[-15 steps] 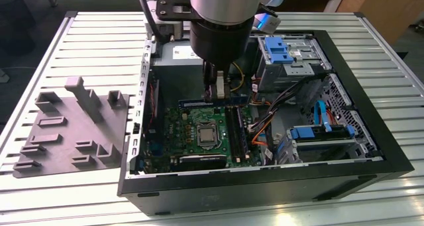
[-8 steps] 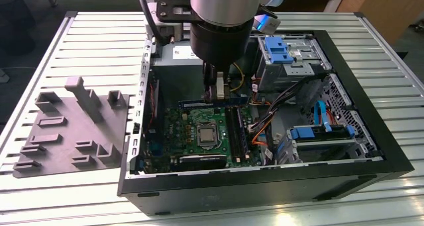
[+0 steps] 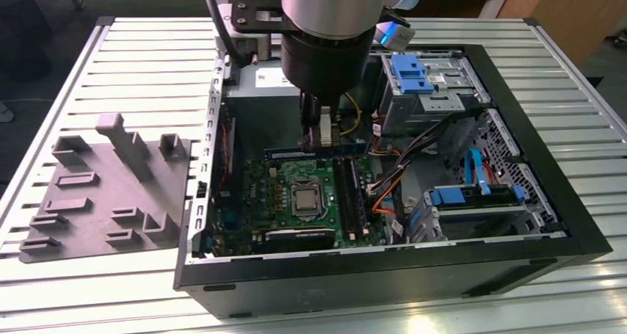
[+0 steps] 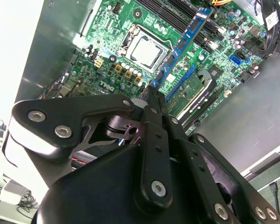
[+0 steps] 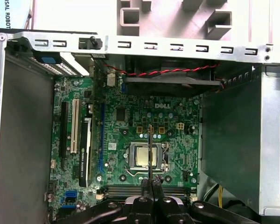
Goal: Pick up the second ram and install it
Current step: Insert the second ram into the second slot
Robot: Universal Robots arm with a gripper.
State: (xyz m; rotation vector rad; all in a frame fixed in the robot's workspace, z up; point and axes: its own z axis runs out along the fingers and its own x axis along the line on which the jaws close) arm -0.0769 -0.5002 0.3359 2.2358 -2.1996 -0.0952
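The hand (image 3: 321, 137) reaches down into the open computer case (image 3: 392, 275) and is pinched shut on the second ram (image 3: 289, 153); the stick hangs clear of the board, long edge level, near the far end of the green motherboard (image 3: 279, 180). In the exterior view the thick arm covers the upper part of the hand, so only the lower finger ends show. In the second wrist view the stick (image 4: 182, 44) juts out from between the black fingers (image 4: 151, 121) as a blue strip; the gripped part is hidden. In the first wrist view it is seen edge-on, a thin dark line (image 5: 150, 144) crossing the silver processor (image 5: 141, 155). The long black slots (image 3: 348, 191) lie beside the processor; whether any of them already carries a stick is hard to make out. A grey moulded tray (image 3: 98, 202) sits on the slatted worktop (image 3: 128, 282) at the exterior view's left, just beside the case.
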